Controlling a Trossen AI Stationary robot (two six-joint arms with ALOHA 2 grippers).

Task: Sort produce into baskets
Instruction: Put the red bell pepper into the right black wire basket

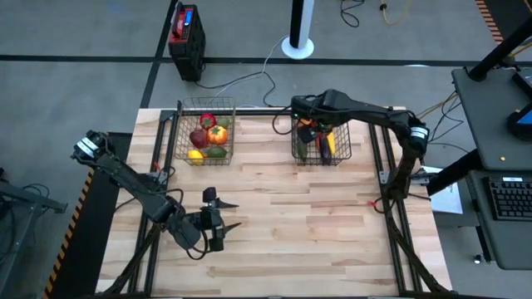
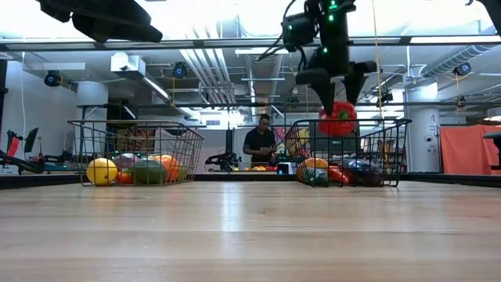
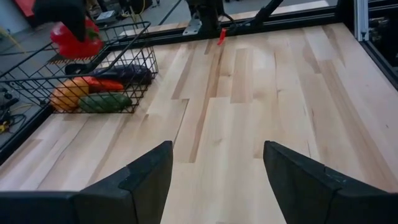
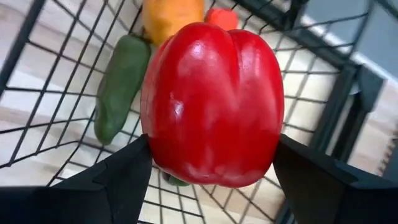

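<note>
The left gripper [image 1: 218, 218] hangs well above the near-left part of the table [image 1: 316, 241], its fingers [image 3: 146, 177] spread apart and empty, with bare wood between them in the left wrist view. Beyond it, the left basket [image 1: 204, 131] holds a red pepper, an orange piece, a yellow one and a green one. No loose produce shows on the boards. Further right, the right gripper [image 2: 338, 98] is clamped on a red bell pepper [image 4: 213, 106], fingers pressing its two flanks. The pepper hangs directly above the right basket [image 2: 348, 153], its lower part overlapping the rim line in the low view, with a green pepper [image 4: 118, 87] and an orange piece [image 4: 171, 15] lying on the mesh below. The move ahead looks like a plain release or short descent, since the basket sits straight beneath the held pepper; the right arm is the one placed for it
</note>
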